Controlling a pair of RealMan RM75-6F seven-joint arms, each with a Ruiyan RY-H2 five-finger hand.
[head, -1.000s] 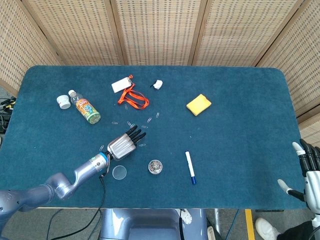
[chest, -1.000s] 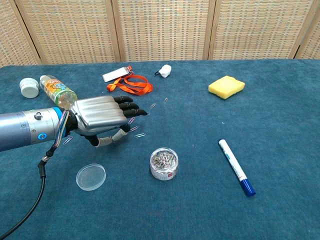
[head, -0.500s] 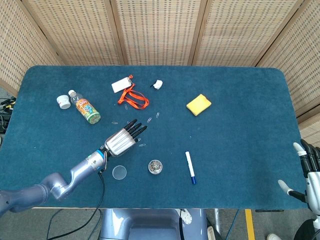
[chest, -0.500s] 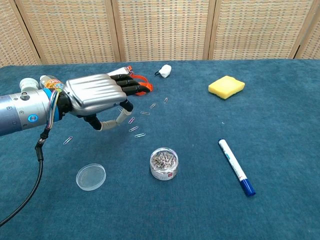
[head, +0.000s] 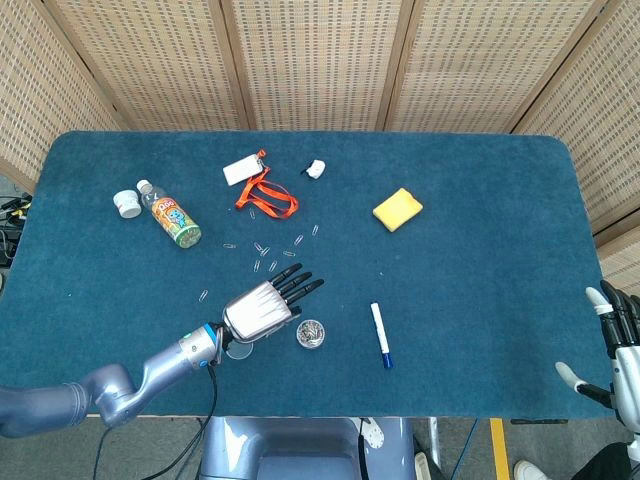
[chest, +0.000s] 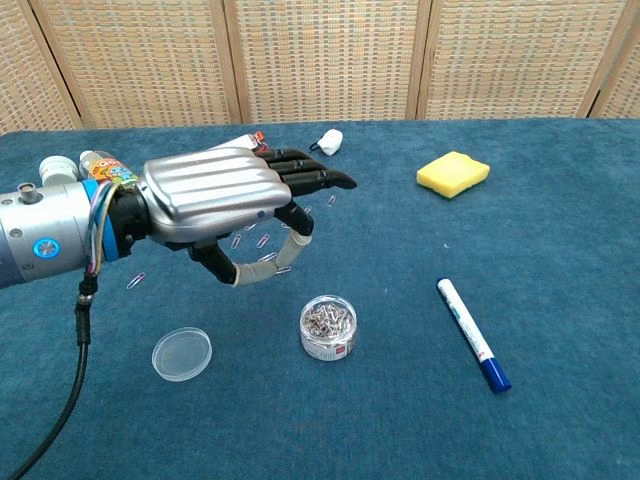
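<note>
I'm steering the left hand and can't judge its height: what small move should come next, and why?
Probably lower the left hand a little toward the jar. It hovers with thumb and index finger pinched together, its fingers above and behind the jar of clips; the lid lies off beside it, and loose clips lie farther back.
</note>
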